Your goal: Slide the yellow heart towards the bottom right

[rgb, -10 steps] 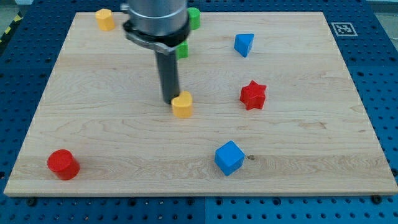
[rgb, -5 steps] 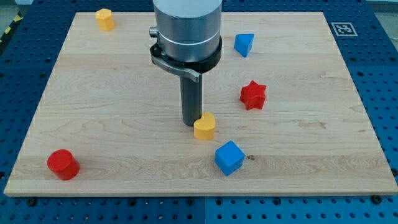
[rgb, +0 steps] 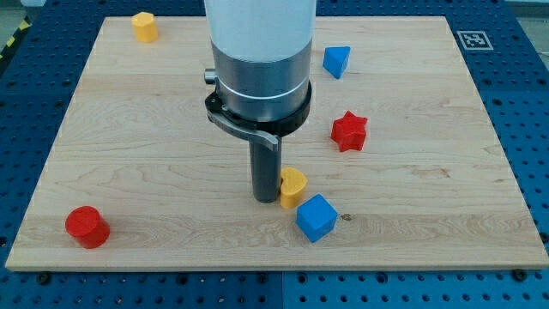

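Note:
The yellow heart (rgb: pixel 293 186) lies on the wooden board (rgb: pixel 129 154) just below its centre. My tip (rgb: pixel 265 199) stands right against the heart's left side, touching it. A blue cube (rgb: pixel 316 217) sits directly below and to the right of the heart, very close to it or touching. The arm's wide grey body hides the board above the tip.
A red star (rgb: pixel 349 130) lies to the heart's upper right. A blue triangular block (rgb: pixel 336 60) sits near the view's top. A yellow block (rgb: pixel 144 26) is at the top left. A red cylinder (rgb: pixel 87 227) is at the bottom left.
My tip and the yellow heart have moved down and to the right together, from the board's centre to beside the blue cube. The green blocks are now hidden behind the arm.

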`<state>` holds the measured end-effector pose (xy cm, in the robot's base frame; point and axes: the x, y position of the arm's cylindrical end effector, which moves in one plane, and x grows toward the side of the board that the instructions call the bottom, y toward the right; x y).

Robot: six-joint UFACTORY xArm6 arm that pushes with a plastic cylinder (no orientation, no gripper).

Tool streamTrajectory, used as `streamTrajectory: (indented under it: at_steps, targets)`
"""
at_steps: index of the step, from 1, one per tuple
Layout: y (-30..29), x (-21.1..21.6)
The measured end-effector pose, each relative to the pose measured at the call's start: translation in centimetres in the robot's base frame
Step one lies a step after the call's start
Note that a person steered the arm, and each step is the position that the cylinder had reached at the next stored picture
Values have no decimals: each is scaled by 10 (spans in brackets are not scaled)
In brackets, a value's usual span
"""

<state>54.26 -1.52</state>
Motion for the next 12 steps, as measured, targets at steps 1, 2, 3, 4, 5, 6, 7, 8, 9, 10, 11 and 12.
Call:
streamTrajectory:
  at_steps: [1, 2, 3, 4, 5, 6, 7, 8, 9, 10, 11, 12]
  targets:
    - [3, 0]
    - [31, 0]
    - [61, 0]
    - [87, 0]
    - [115, -3]
    - [136, -12]
    - [141, -32]
    - [154, -39]
    - [172, -39]
    - [187, -39]
    - [186, -39]
    - [168, -36]
